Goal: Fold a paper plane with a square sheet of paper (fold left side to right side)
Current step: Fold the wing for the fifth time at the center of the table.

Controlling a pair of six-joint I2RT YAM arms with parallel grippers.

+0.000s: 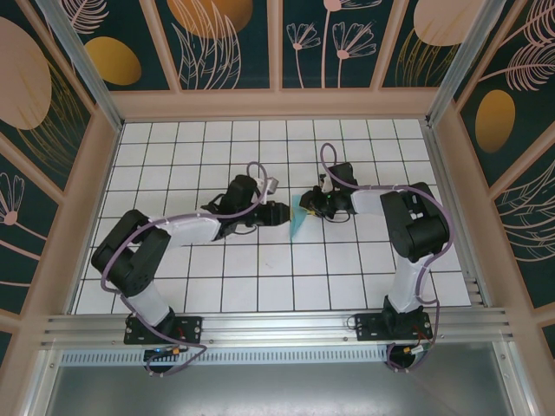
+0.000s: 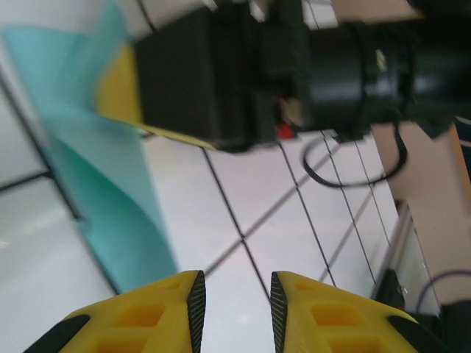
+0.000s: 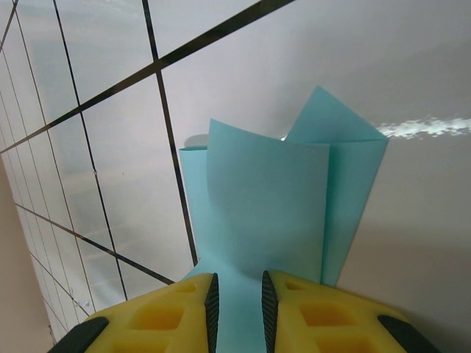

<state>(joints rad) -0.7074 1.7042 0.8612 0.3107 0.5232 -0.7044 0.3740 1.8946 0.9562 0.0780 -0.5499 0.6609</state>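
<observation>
1 overhead camera looks down on the surface [image 1: 260,286]; 2 close wrist cameras face each other, sharing the paper [image 3: 272,206].

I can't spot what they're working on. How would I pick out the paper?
Find the white gridded table, then its middle, where the arms meet. The folded turquoise paper sits under the right end effector, the only blue thing there.

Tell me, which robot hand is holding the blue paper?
Neither: the blue paper is under the right gripper's parted yellow fingers. The left gripper is open, with nothing between its fingers.
</observation>
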